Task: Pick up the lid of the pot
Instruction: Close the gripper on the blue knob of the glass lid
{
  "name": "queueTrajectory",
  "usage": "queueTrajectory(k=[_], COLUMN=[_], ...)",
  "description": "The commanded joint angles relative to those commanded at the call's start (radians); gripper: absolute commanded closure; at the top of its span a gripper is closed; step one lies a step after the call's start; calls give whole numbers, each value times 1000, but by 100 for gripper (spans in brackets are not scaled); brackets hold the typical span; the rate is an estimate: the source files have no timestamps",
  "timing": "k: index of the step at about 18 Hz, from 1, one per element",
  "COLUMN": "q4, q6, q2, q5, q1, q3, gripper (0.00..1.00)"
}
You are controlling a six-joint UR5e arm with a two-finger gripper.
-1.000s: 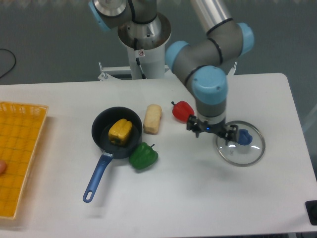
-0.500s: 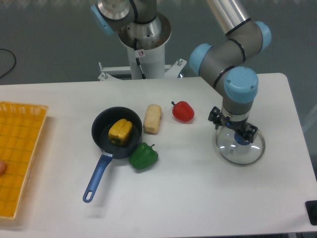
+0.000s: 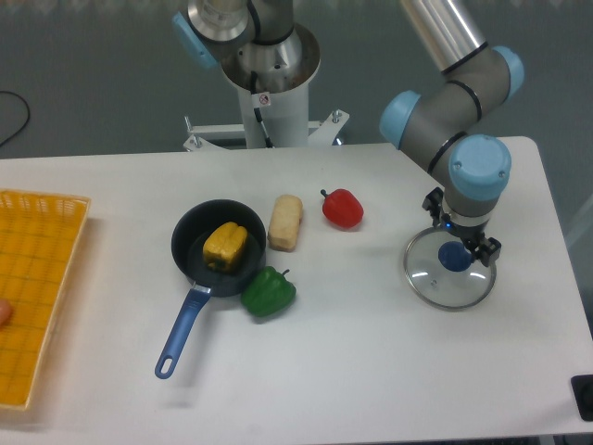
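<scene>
My gripper (image 3: 461,236) is over the upper right part of the pot lid, with its fingers apart and turned diagonally to the camera. The lid (image 3: 443,291) is a round clear glass disc with a grey rim, lying on the right side of the table. Its round blue knob (image 3: 455,257) shows just in front of the gap between the fingers, and nothing is held there. Whether the fingertips touch the glass, I cannot tell.
A black pan (image 3: 190,232) with a blue handle holds a yellow pepper (image 3: 225,247). A green pepper (image 3: 269,293), a tan block (image 3: 286,222) and a red pepper (image 3: 343,209) lie between pan and lid. A yellow crate (image 3: 42,278) stands far left.
The gripper has travelled right across the lid and turned, so its fingers now stand at a different angle around the knob area. The lid and other objects have stayed put.
</scene>
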Motion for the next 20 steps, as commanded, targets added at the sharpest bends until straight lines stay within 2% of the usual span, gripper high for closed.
queueTrajectory(k=[4, 17, 20], q4=[17, 18, 17], q6=[-8, -21, -37], q2=[-31, -35, -35], q5=[-77, -92, -110], q1=[0, 6, 6], q3=[31, 14, 14], gripper=[0, 2, 6])
